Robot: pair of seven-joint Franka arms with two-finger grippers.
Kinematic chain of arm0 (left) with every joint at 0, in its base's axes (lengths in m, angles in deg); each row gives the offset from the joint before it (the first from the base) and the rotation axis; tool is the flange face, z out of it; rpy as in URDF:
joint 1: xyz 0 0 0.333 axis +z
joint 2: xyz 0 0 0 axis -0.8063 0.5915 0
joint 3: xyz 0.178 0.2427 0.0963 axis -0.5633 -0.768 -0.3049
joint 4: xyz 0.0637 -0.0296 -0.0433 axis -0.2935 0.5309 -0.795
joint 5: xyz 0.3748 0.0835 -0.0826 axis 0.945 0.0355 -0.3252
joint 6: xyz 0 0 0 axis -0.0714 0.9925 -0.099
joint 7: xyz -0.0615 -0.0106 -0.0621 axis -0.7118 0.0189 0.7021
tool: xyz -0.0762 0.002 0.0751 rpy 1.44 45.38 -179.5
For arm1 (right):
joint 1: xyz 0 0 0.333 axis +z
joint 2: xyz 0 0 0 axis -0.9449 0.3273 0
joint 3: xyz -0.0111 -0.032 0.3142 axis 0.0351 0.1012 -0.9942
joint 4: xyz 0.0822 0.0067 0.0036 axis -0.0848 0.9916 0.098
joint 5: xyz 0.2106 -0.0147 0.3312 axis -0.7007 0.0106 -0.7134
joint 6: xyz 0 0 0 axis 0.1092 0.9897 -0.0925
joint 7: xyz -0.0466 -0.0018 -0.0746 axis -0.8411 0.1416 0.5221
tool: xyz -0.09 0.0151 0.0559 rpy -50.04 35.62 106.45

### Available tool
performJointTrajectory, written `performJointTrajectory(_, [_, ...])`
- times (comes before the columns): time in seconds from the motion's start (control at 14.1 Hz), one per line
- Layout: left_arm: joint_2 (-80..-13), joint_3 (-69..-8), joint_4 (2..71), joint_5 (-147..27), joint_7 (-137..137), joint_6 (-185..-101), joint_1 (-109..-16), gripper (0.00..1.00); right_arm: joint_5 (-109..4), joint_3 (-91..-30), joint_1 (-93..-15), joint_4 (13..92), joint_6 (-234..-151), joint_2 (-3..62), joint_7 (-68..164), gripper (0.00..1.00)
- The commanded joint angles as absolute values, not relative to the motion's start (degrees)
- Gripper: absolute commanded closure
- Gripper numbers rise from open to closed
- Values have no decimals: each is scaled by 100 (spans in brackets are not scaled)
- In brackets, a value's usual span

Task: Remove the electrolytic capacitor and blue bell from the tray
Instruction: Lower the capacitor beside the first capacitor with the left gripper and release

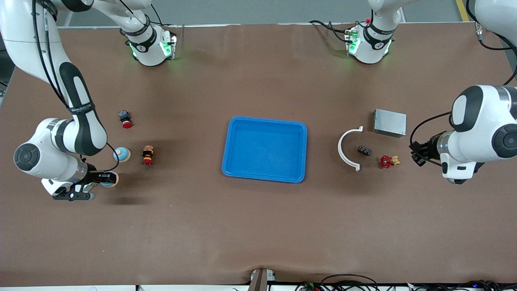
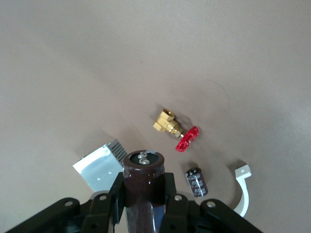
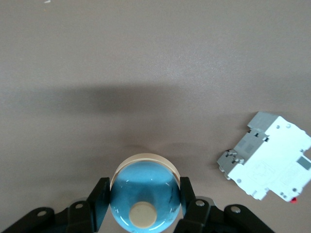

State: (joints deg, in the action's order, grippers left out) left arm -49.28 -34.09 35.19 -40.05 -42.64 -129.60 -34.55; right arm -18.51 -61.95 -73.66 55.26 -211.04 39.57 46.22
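Note:
My left gripper (image 1: 418,154) is shut on a large dark brown capacitor (image 2: 142,170) and holds it above the table at the left arm's end, beside a brass valve. In the left wrist view the gripper (image 2: 142,190) clamps the capacitor's body from both sides. My right gripper (image 1: 106,178) is shut on a blue bell (image 3: 145,196) with a cream button, above the table at the right arm's end. In the right wrist view the gripper (image 3: 144,203) grips the bell's sides. The blue tray (image 1: 230,161) lies at the middle of the table.
A second blue bell (image 1: 121,154), a red-and-yellow part (image 1: 148,155) and a red push button (image 1: 126,119) lie by the right arm. A small black capacitor (image 1: 364,150), white arc (image 1: 343,151), silver box (image 1: 389,122) and red-handled valve (image 1: 388,161) lie by the left arm. A white breaker (image 3: 267,155) shows near the bell.

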Motion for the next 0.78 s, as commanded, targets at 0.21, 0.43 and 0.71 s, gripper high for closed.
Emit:
performJointTrajectory(0.21, [-4299,-3426,3488,-3091,-4212,-13652,-3248,100,-1967,-6332,-7529,5525,-21274,4069,4517,100])
performJointTrajectory(0.43, [-3817,-3426,3462,-2915,-4045,-14241,-3115,100,-1976,-6332,-7529,5525,-21379,4130,4517,100])
performJointTrajectory(0.71, [-3394,-3426,3453,-2580,-4036,-14901,-3027,80,-1967,-6332,-7529,5525,-21528,4201,4517,100])
